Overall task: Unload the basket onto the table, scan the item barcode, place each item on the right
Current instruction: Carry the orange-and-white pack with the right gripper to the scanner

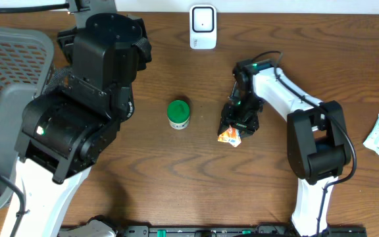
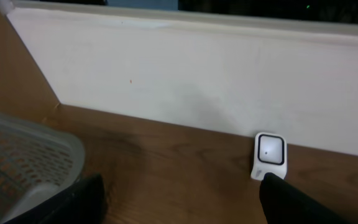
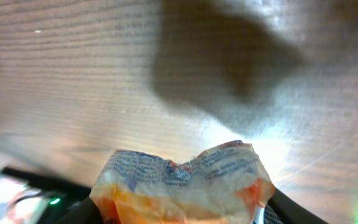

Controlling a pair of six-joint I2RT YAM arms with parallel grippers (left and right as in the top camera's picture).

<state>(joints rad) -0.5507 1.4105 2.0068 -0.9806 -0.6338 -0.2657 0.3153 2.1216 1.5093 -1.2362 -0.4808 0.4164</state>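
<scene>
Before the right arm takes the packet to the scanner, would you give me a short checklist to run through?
1. Packet between the right jaws: ok, the wrist view shows it pinched from both sides.
2. Barcode side known: cannot tell, the print is blurred.
3. Scanner standing at the table's back edge, nothing in front of it: ok.
4. Jar out of the way: ok, it stands apart from the packet, to the left.
5. Left jaws open and empty, far from the packet: ok.

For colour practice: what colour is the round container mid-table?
The container is green; clearest in overhead view.
</scene>
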